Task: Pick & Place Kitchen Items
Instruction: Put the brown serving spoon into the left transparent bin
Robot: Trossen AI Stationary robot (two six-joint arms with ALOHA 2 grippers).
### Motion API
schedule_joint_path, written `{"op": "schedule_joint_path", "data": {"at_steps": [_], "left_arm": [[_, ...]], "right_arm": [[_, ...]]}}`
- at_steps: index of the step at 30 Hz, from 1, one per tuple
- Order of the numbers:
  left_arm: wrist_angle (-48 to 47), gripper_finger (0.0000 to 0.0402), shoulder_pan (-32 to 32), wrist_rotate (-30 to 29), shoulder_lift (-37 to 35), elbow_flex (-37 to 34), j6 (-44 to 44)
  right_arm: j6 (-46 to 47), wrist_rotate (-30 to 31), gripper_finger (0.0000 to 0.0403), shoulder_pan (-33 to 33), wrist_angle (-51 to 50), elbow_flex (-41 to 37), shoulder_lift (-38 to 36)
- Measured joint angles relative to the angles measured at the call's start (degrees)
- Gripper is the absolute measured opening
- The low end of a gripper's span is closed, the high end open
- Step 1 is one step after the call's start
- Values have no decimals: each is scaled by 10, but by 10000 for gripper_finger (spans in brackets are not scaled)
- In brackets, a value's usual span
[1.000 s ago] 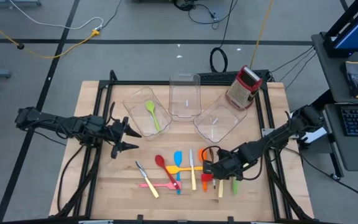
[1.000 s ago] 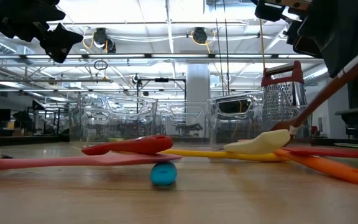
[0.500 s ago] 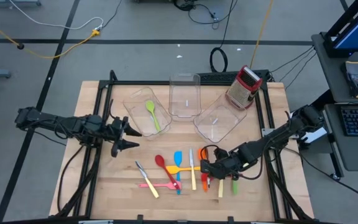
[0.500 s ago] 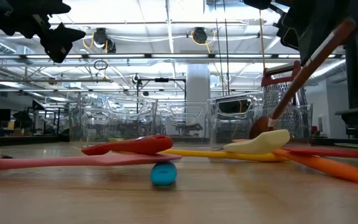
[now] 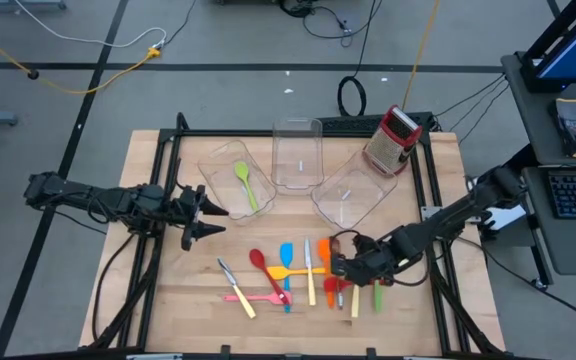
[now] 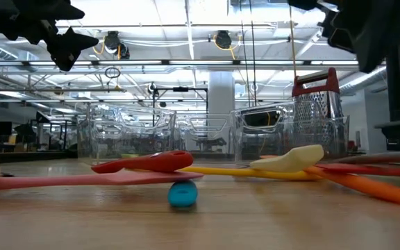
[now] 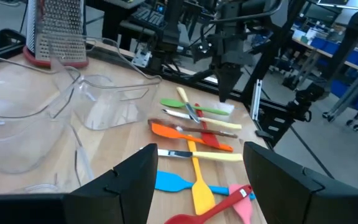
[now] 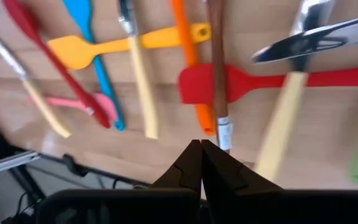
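Several slim utensils lie in a loose row on the table's near half. Among them are a red spoon (image 5: 258, 262), a blue spatula (image 5: 286, 254), a yellow spatula (image 5: 290, 272), an orange spatula (image 8: 188, 56) and a red spatula (image 8: 229, 81). A brown spoon (image 8: 216, 62) lies across the red spatula. My right gripper (image 8: 201, 144) hangs shut just above the brown spoon's handle end, with nothing between its fingers. My left gripper (image 5: 200, 218) hovers open over the table's left side, pointing toward the utensils. A green spoon (image 5: 246, 185) lies in the left clear bin (image 5: 223, 165).
Two more clear bins (image 5: 296, 155) (image 5: 353, 195) stand at the back, and a red-and-silver grater (image 5: 393, 140) at the back right. Cream-handled cutlery (image 5: 310, 280) and a green utensil (image 5: 377, 297) lie among the utensils. A pink spatula (image 5: 243, 298) lies near the front edge.
My right gripper held the brown spoon by its handle, tilted with its bowl end just off the pile. The spoon has come out of the shut fingers and lies flat on the other utensils again. My left gripper has rolled a little in place.
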Motion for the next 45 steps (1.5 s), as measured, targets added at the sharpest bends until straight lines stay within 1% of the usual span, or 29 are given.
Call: {"op": "schedule_joint_path", "data": {"at_steps": [2, 7, 12, 16, 19, 23, 28, 32, 36, 41, 45], "left_arm": [[0, 241, 0, 0, 0, 0, 0], [0, 241, 0, -7, 0, 0, 0], [0, 241, 0, -11, 1, 0, 0], [0, 241, 0, -11, 1, 0, -1], [0, 241, 0, -11, 1, 0, -3], [-2, 241, 0, -10, 1, 0, -6], [-4, 241, 0, -10, 1, 0, -12], [-4, 241, 0, -10, 1, 0, -12], [-4, 241, 0, -10, 1, 0, -9], [-6, 241, 0, -11, 1, 0, -1], [-9, 241, 0, -11, 1, 0, 1]], "right_arm": [[4, 0, 1, 3, -21, 0, -11], [1, 3, 1, 3, -31, 0, -19], [-27, 3, 1, 3, -15, 0, -19], [-56, 30, 3, 3, 10, 0, -19], [-65, 32, 20, 3, 31, 0, -13], [-69, 26, 62, 7, 60, 0, 7], [-48, -13, 125, 8, 97, 0, 36], [-17, -17, 159, 8, 99, 0, 46], [22, -21, 171, 8, 90, -1, 50], [48, -76, 166, 8, 93, -1, 78], [48, -77, 161, 3, 124, -1, 104]]}}
